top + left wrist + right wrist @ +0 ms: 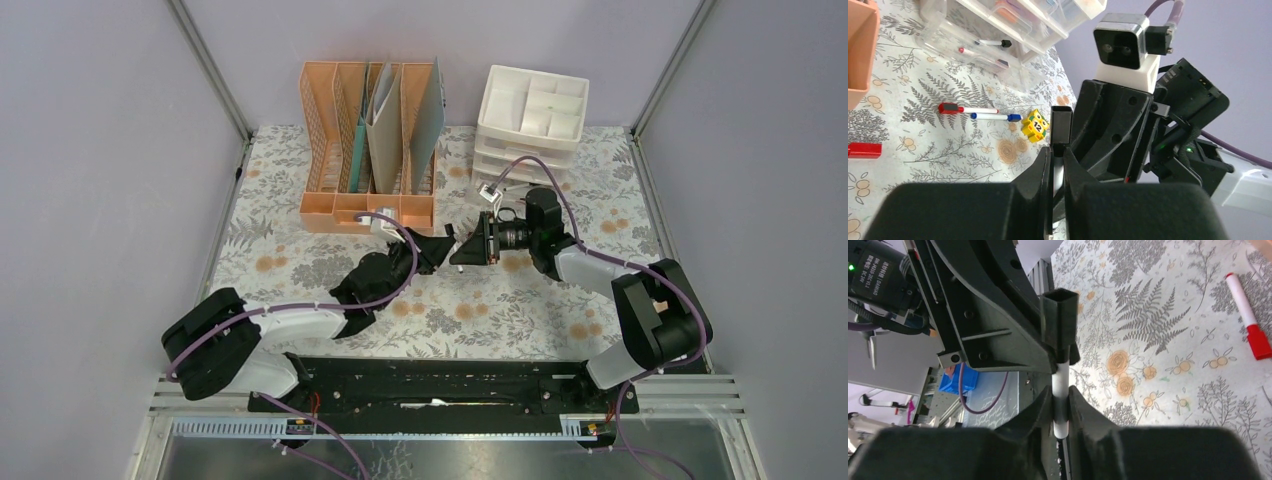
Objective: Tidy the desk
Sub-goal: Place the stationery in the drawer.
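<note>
- The left gripper (1057,156) is closed on a thin white marker (1062,377); only a narrow slit is between its fingers, and the marker fills it.
- The right gripper (1061,392) faces it tip to tip. Its two fingers press on the white barrel from both sides, so both grippers hold the same marker.
- The marker has a black end piece (1060,315), which stands out beyond the right fingers, against the left gripper.
- The surface (520,300), with its cloth of grey ferns and orange flowers, lies under both arms. The grippers meet above its middle and do not touch it.
- At the back left of the surface stands a peach rack (365,130) with folders in its slots.
- At the back right stand white drawers (530,120).
- In front of the drawers lie a red-capped marker (968,108) and a blue-capped marker (995,116), side by side and almost parallel.
- A yellow block (1035,125) with the number 12 sits just beside the cap of the blue one.
- One more marker, with a black cap (993,43), shows through the clear lowest drawer.
</note>
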### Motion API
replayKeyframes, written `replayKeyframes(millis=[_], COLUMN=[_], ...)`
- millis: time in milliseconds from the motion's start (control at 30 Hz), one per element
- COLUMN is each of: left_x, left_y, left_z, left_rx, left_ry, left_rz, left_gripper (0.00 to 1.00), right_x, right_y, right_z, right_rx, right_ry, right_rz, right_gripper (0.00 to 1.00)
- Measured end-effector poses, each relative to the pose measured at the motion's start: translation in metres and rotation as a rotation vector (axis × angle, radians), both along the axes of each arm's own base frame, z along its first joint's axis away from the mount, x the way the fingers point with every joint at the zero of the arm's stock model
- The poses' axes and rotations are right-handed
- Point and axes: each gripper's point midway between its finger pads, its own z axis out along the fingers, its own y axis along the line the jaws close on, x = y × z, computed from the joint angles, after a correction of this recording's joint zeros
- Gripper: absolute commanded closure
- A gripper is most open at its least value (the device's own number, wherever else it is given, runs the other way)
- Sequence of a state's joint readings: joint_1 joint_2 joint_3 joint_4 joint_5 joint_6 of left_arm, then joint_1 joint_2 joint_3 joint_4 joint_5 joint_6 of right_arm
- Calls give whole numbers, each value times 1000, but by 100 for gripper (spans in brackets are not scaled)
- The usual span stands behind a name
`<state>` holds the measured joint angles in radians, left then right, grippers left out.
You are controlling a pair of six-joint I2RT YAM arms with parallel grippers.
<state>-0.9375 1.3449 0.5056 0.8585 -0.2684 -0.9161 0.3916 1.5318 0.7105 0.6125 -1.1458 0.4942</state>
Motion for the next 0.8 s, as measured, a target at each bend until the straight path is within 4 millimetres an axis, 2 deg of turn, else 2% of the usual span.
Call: replayKeyframes(millis=[67,100,333,400,500,600,700,800], left_x=[2,3,0,-4,-9,-12,-12,-13], left_y=[2,2,3,7,18,30,41,53], left_z=[-2,-1,3,15,33,42,32,10], left_rx=[7,6,25,20,31,68,146,234], left_ry=[2,0,-23,-54,-110,-144,-140,-108], left_rz=[10,12,4,-3,4,19,35,47], left_gripper=[99,91,17,2,1,1,1,1], right_x=[0,0,6,13,28,48,73,102], right_y=[1,1,0,-1,-7,-23,-49,-80], right_z=[2,2,0,-2,-3,-2,-2,-5], right_rx=[3,2,-48,-93,-183,-332,-512,-718], right_ry=[4,4,-30,-82,-194,-365,-562,-746], right_rz=[4,3,10,6,-20,-84,-156,-209], right_gripper=[100,100,100,100,100,100,100,100])
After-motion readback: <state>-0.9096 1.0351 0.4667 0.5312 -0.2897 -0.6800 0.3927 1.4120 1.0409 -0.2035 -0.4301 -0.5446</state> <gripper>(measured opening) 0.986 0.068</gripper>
